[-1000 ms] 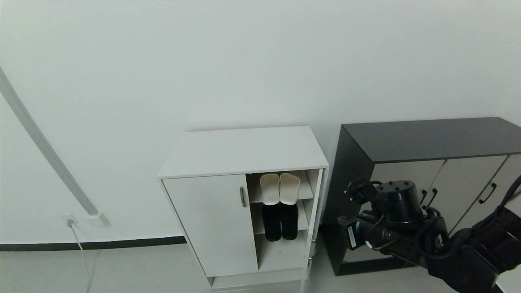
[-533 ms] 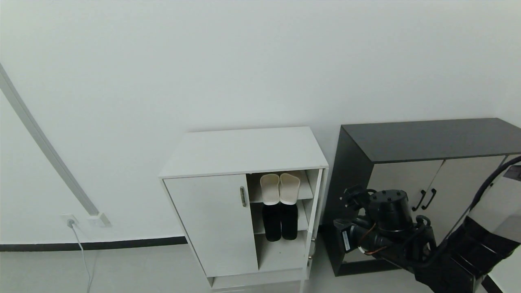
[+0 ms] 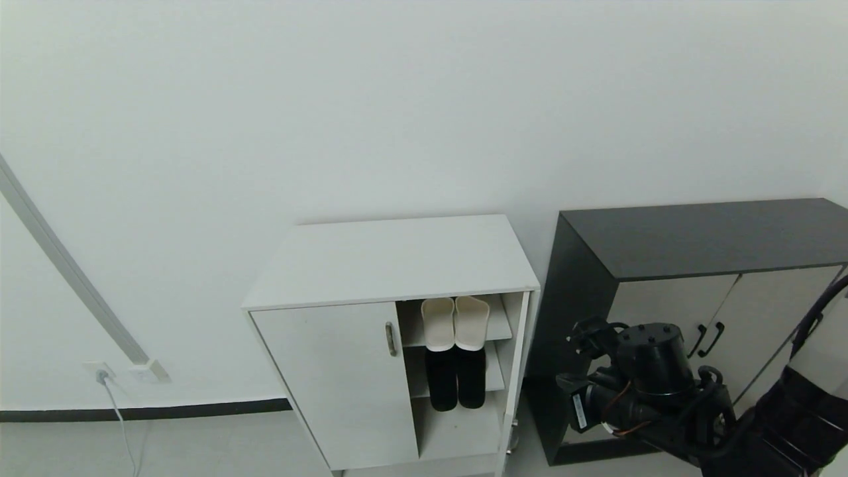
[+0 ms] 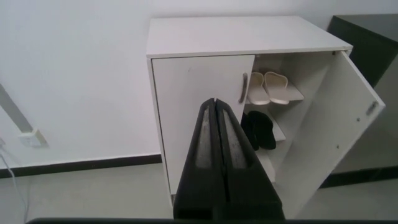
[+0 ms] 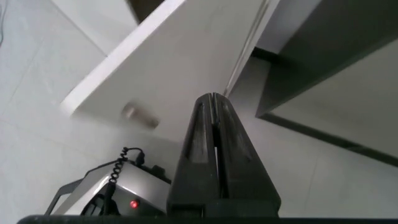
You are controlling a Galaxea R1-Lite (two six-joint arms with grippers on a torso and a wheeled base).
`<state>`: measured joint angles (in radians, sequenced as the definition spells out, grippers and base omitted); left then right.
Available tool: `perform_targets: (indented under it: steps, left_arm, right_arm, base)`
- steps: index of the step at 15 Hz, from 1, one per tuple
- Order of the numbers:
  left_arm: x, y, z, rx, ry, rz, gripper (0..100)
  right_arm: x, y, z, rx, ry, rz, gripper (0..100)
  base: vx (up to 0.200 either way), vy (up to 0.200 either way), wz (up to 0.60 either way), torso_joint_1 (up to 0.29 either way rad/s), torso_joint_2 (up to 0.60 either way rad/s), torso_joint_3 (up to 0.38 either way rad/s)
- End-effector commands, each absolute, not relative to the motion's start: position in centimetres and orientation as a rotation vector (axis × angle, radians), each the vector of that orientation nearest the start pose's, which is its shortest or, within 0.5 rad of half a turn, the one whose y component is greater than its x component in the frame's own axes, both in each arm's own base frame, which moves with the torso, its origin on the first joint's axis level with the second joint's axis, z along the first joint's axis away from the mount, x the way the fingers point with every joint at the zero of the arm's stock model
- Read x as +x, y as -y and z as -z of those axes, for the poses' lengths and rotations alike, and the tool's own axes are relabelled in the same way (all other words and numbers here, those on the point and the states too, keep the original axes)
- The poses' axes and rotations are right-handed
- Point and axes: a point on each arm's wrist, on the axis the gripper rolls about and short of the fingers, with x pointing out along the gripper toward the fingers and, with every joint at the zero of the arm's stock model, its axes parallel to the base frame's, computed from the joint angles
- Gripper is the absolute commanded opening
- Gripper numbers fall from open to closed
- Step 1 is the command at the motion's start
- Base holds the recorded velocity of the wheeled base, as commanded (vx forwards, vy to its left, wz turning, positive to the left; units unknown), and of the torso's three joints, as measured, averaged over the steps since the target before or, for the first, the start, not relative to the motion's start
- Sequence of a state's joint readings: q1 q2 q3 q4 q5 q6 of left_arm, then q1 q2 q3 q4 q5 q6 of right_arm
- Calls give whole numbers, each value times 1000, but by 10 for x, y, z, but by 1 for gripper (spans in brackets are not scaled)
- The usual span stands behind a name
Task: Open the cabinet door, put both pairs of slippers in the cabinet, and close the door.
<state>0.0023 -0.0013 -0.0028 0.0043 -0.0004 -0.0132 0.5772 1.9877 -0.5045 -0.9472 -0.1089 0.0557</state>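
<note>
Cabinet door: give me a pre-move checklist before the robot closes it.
1. White slippers on the upper shelf: ok.
2. Black slippers on the shelf below: ok.
3. Slippers clear of the door's swing: cannot tell; their ends reach the shelf fronts.
4. Right door shut: not ok, it stands wide open.
5. Right hand shut, empty, by the door's outer face: ok; contact cannot tell.
6. Left hand shut, empty, apart from the cabinet: ok.
</note>
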Motion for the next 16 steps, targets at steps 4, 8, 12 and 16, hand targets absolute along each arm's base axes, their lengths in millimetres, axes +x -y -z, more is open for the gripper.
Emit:
perform_targets:
  steps: [4, 8, 12, 16]
  left_arm:
    - [-23, 0, -76, -14, -2, -3, 0]
    - [-23, 0, -76, -15, 0, -3, 0]
    - [-23, 0, -76, -15, -2, -3, 0]
    - [-23, 0, -76, -15, -1, -5, 0]
  right_arm:
    - [268, -174, -40, -138, -538, -450, 0]
    - [293, -193, -28, -131, -516, -456, 0]
    - [317, -209, -15, -121, -493, -458, 0]
    - [341, -225, -11, -98, -435, -461, 0]
  base:
    - [0, 0, 0, 0, 0, 0]
    - [0, 0, 0, 0, 0, 0]
    - [0, 0, 0, 0, 0, 0]
    - [0, 0, 0, 0, 0, 0]
